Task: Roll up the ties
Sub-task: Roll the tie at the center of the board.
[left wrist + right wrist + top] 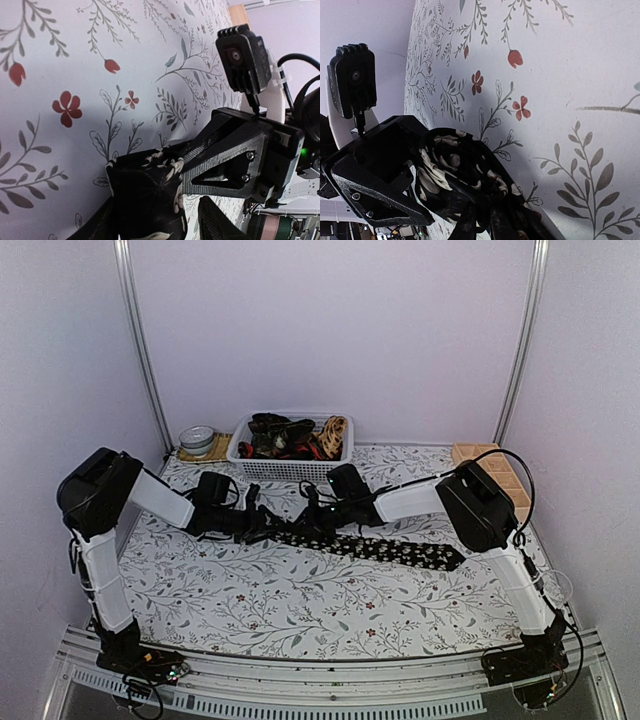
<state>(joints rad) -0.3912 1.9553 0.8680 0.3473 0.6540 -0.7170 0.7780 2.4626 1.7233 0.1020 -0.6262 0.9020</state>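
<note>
While both arms climb from their bases to raised elbows and stretch their forearms low and inward, the left gripper (262,523) and right gripper (312,518) face each other tip to tip over the middle of the surface (250,605). Between them sits the rolled end of a black, pale-specked tie (395,550). The rest of it lies flat, running to the right on the near side of the right forearm. The left gripper stands partly open astride the roll, with a gap at one finger. The right gripper is closed, its tips pinching cloth at the roll. Beyond both grippers a white basket (238,448) holds several rolled ties (280,433), dark, red and tan. Left of it round bowls rest on a mat (218,451). A wooden tray (497,472) lies beyond the right elbow.
</note>
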